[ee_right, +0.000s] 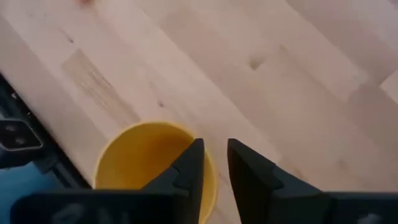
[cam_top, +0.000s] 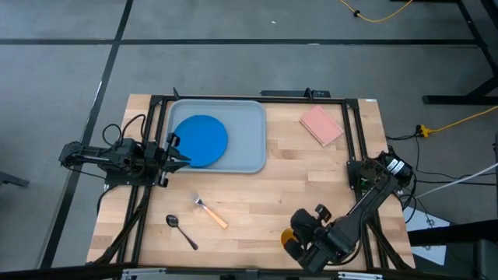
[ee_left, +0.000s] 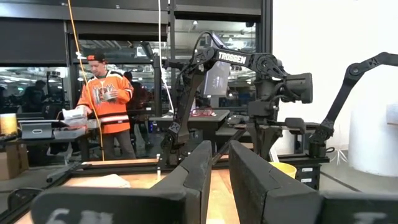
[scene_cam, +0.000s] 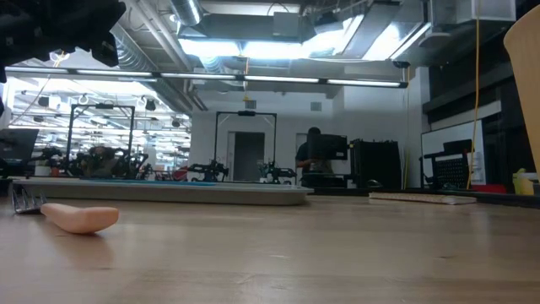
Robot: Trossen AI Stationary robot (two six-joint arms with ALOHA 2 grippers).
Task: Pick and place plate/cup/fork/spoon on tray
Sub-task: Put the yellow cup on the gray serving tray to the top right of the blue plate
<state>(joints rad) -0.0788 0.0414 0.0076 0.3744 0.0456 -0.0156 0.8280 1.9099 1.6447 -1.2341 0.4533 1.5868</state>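
The blue plate (cam_top: 200, 140) lies flat in the left half of the grey-blue tray (cam_top: 247, 132) at the table's far side. The fork (cam_top: 212, 212) and the dark spoon (cam_top: 181, 231) lie on the wood near the front; the fork's tan handle shows in the low view (scene_cam: 80, 218). My right gripper (cam_top: 299, 233) is at the front right, part open at the yellow cup (ee_right: 146, 165). My left gripper (cam_top: 177, 152) waits level at the tray's left edge, fingers almost together and empty (ee_left: 221, 168). My right gripper is about to grip the cup by its rim wall (ee_right: 208, 174). One finger (ee_right: 189, 165) is inside the cup and the other (ee_right: 249, 171) is outside. The fingers come from above, pointing down. The cup stays upright, mouth up; its base rests on the table.
A pink square pad (cam_top: 321, 124) lies at the far right of the table. The tray's right half is bare. Bare wood lies between the cup and the tray. People stand in the room beyond the table (ee_left: 102, 99).
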